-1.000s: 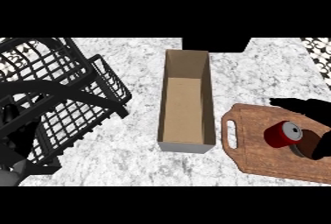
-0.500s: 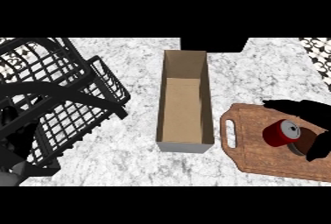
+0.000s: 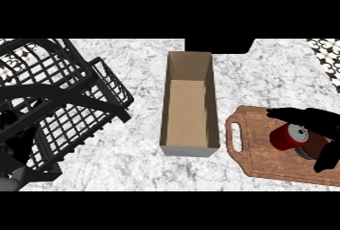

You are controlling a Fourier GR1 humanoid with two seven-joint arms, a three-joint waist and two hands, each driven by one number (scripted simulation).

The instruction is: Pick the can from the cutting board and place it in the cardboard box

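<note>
The cardboard box (image 3: 189,112) stands open on the marbled counter (image 3: 133,166), long and narrow, with nothing inside it. Just to the right of the box lies the wooden cutting board (image 3: 266,158), its handle slot turned toward the box. The red can (image 3: 284,139) is on that board, well right of the box, its silver end facing away from the box. The right robot hand (image 3: 315,120) reaches open toward the can, with fingers arched over the can's far side and the thumb down at its near right side. To the left of the box sits a black wire rack (image 3: 73,90). The left robot hand (image 3: 12,134) shows dark at the view's edge, far left of the box; I cannot tell whether it is spread or closed.
</note>
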